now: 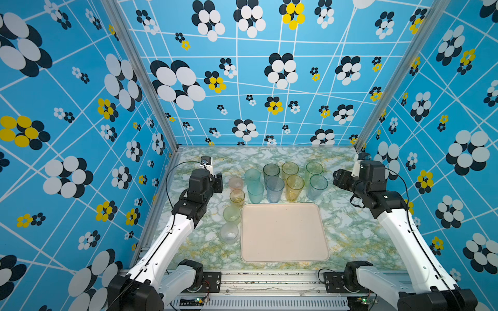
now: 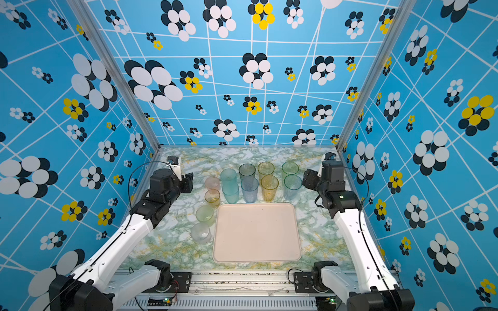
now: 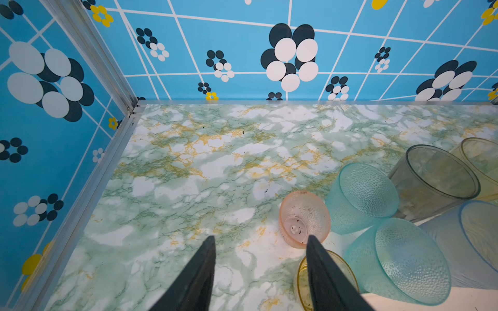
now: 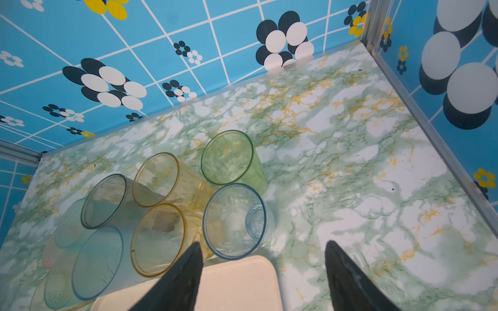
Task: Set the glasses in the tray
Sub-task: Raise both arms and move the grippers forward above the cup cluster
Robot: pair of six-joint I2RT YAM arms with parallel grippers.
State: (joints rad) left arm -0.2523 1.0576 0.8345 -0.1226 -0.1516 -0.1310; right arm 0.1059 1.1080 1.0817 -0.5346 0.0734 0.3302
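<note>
The cream tray [image 1: 283, 231] [image 2: 256, 234] lies empty at the table's front middle. Several tall glasses stand in two rows behind it, among them teal [image 1: 255, 192], blue [image 1: 275, 189], amber [image 1: 294, 187] and green [image 1: 314, 169]. Short glasses form a column left of the tray: pink [image 1: 236, 183], orange [image 1: 237, 196], pale green [image 1: 231, 214], clear [image 1: 229, 233]. My left gripper [image 1: 218, 182] [image 3: 260, 238] hovers open just left of the pink glass [image 3: 304, 218], holding nothing. My right gripper [image 1: 336, 177] [image 4: 264, 245] hangs open right of the blue-rimmed glass [image 4: 234, 220], above the tray's corner [image 4: 242, 285].
Patterned blue walls with aluminium posts [image 1: 172, 145] close in the marble table [image 1: 350, 231] on three sides. The arm bases [image 1: 204, 280] sit on the front rail.
</note>
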